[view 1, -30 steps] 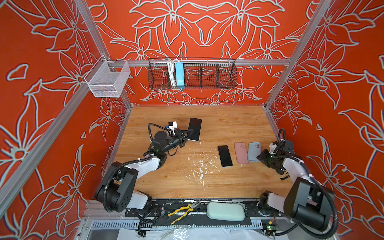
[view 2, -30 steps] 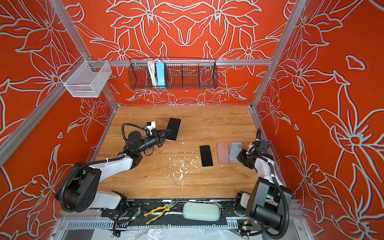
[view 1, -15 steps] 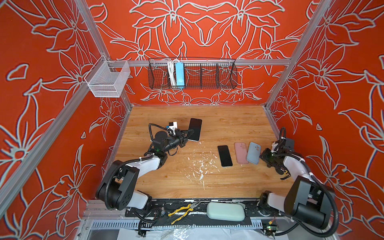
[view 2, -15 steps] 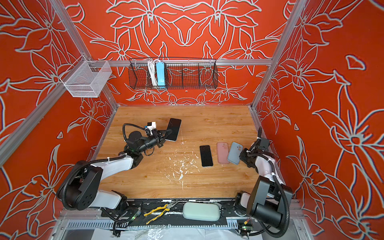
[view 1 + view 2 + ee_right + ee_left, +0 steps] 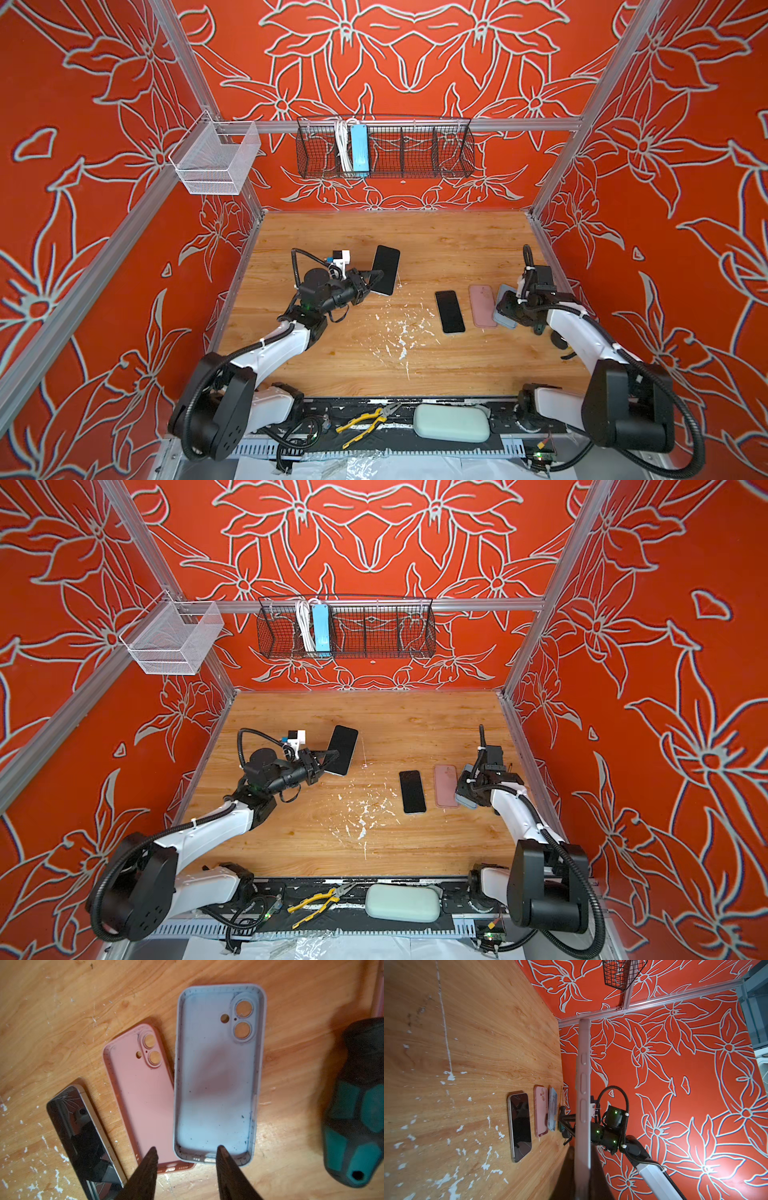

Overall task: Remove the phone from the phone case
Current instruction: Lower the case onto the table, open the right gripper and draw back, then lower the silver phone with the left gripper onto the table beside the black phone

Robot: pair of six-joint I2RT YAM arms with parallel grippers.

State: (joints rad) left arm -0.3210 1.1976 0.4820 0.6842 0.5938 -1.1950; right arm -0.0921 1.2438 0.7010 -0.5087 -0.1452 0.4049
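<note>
1 phone (image 5: 386,266), perhaps cased, in left hand (image 5: 371,283)

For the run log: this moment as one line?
left pincer: shut on dark-screened phone | right pincer: open over empty pale blue case
</note>
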